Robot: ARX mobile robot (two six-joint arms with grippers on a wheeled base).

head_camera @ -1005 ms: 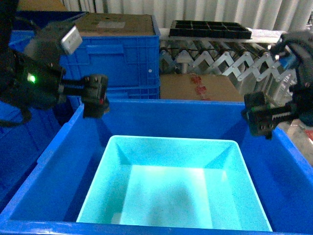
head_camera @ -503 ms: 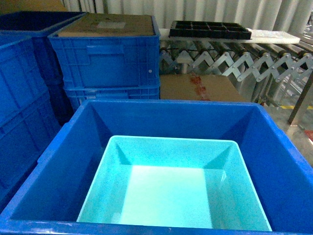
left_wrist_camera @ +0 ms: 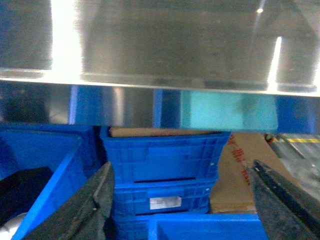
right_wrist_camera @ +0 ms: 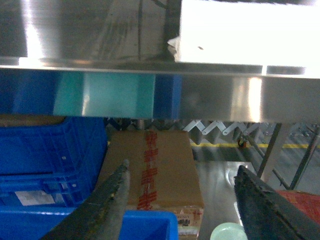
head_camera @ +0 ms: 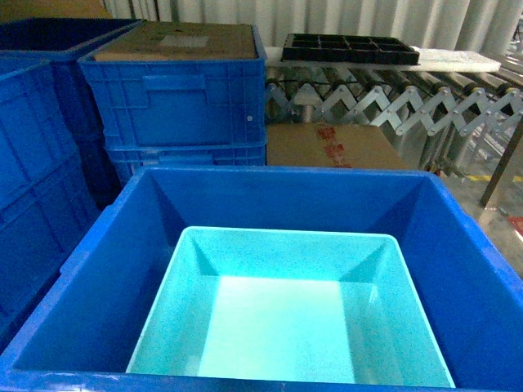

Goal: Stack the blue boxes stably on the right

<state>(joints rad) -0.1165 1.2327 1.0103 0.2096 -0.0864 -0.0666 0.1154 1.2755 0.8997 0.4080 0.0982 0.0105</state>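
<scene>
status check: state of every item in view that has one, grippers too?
turquoise tub: upright, empty, sitting inside the big crate
big blue crate: open top, holds only the tub
stacked blue crates: stacked behind, top one covered by cardboard
black tray: lying flat on the roller conveyor
cardboard box: closed, taped with red tape
left gripper: open, holding nothing
right gripper: open, holding nothing

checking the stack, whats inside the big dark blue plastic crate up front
One light turquoise glossy plastic tub sits inside the big dark blue plastic crate, empty as far as shown. The crate floor beneath the tub is covered, so anything nested under it cannot be seen.
</scene>
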